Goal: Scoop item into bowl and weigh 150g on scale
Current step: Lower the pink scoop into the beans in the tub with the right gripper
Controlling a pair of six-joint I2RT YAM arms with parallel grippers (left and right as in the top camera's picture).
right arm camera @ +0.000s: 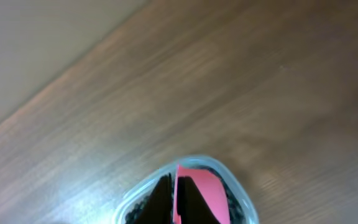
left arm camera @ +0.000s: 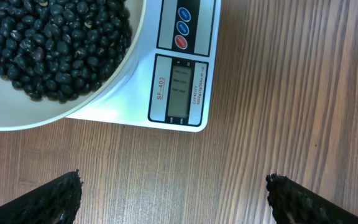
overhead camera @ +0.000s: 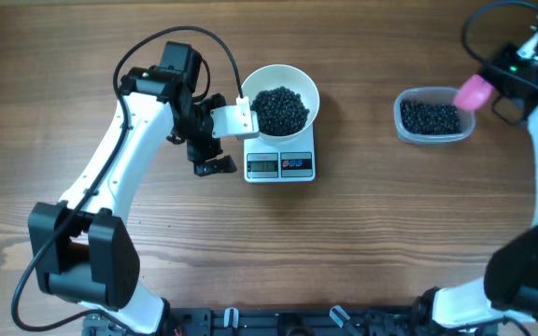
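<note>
The left claw (left arm camera: 176, 202) hangs over bare worktop (left arm camera: 291, 93) just beside the front-left of the scale (overhead camera: 281, 165), its 2 fingers spread wide and holding nothing. It touches neither scale nor bowl, and that is right: any contact there would spoil the reading.

The white bowl (overhead camera: 299, 79) sits on the scale and carries a good heap of black beans (overhead camera: 280, 109). The display (left arm camera: 180, 89) faces the left wrist camera, but its digits are too faint to read, so how near the load is to 150 g cannot be told.

Well apart to the right stands the clear tub (overhead camera: 402, 119) with more beans in it. At its far right edge the right claw (right arm camera: 178, 199) is clamped narrow on a pink scoop (overhead camera: 474, 91), whose bowl end sits over the tub.

The step in hand looks like taking another load from the tub. To do it well:
- dig shallow and lift a small, level scoopful
- carry it flat across the worktop
- tip it slowly over the bowl's middle, a few beans at a time
- pause so the display can settle before adding more

Overshooting means taking beans back out.
</note>
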